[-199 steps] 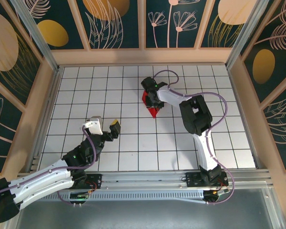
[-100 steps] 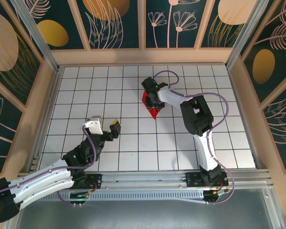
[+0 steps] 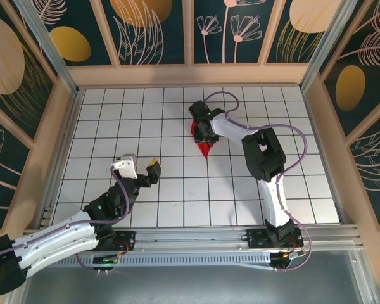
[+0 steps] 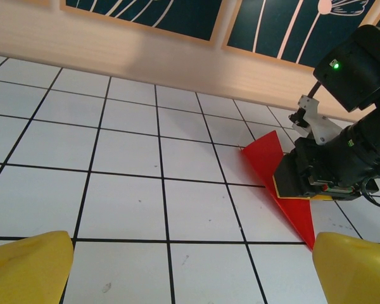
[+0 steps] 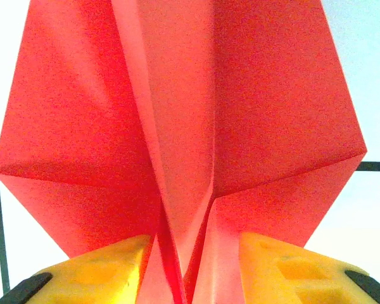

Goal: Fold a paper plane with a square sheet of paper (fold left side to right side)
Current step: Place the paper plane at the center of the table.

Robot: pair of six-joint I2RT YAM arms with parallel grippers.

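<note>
As right gripper [image 5: 191,256] straddles paper plane's fold (seemingly), edges splay.

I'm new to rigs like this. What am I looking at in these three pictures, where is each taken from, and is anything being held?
Two robot arms are bolted at the near edge of a white gridded table. The overhead picture looks down on both. The other two come from a camera on each wrist, so yellow fingertips show at the bottom. The right gripper reaches far out, its fingers parted on either side of the raised centre fold of the folded red paper, a pointed dart lying on the tiles. The left gripper hovers open nearer the bases, holding nothing, facing the paper.
</note>
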